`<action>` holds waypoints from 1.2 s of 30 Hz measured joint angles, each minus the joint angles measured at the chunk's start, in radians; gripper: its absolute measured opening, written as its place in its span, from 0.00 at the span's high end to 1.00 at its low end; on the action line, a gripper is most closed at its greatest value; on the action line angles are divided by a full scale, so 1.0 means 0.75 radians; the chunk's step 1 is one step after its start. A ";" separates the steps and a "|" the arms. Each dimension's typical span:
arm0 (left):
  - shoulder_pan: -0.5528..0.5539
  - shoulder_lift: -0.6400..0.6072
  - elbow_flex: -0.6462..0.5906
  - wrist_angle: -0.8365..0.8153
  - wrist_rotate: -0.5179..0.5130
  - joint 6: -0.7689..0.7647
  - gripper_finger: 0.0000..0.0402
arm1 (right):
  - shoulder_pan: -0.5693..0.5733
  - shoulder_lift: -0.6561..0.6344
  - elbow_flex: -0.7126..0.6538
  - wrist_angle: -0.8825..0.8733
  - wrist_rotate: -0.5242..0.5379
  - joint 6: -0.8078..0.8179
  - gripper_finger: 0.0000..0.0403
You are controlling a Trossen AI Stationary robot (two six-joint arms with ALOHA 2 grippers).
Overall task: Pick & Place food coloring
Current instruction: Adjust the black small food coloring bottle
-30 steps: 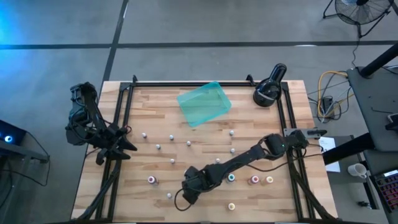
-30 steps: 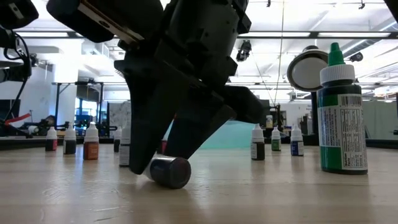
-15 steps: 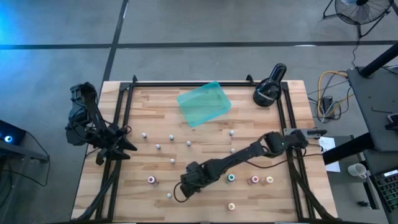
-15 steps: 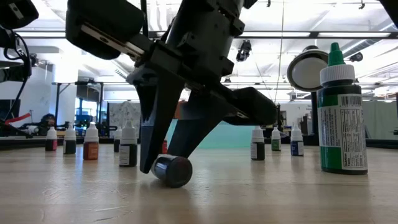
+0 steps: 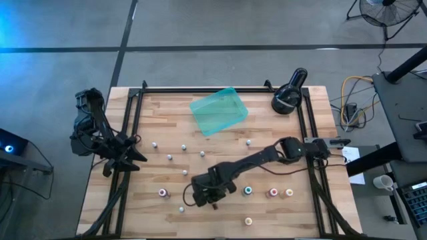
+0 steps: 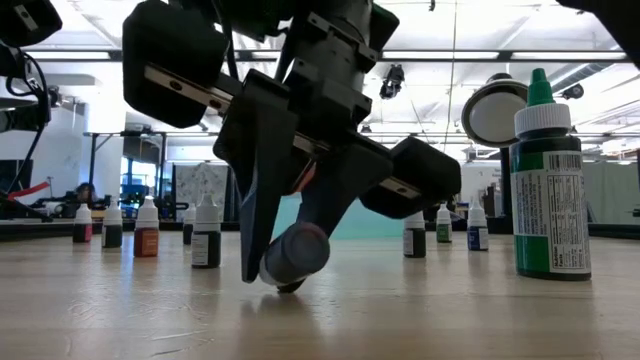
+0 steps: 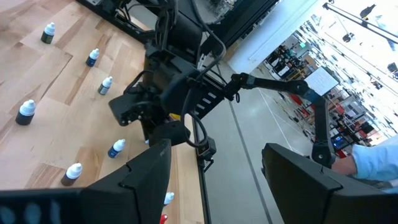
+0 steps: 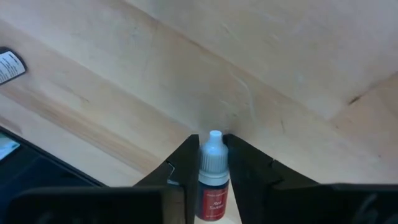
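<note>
Right arm (image 5: 257, 160) lies diagonally across the table (image 5: 320, 207) from its right edge toward front centre, barring passage over the middle; its gripper (image 6: 285, 270) stands low on the wood. Upright bottles (image 5: 169, 158) scattered behind it, well apart, gaps between them passable. Four more bottles (image 5: 272, 193) crowd the front right. Teal tray (image 5: 218, 111) and black lamp (image 5: 288, 97) occupy the rear. Left arm (image 5: 100, 137) parked off the left edge
</note>
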 joint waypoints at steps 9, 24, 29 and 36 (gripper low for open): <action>0.000 0.000 0.000 0.000 0.000 0.000 0.44 | -0.031 0.001 0.000 0.012 -0.003 -0.026 0.73; 0.000 0.000 0.000 0.000 0.000 0.000 0.44 | -0.047 0.006 -0.001 0.010 -0.157 0.170 0.72; 0.000 0.000 0.000 0.000 0.000 0.000 0.44 | -0.044 0.006 -0.001 0.011 -0.162 0.185 0.72; 0.000 0.000 0.000 0.000 0.000 0.000 0.44 | -0.044 0.006 -0.001 0.010 -0.164 0.184 0.80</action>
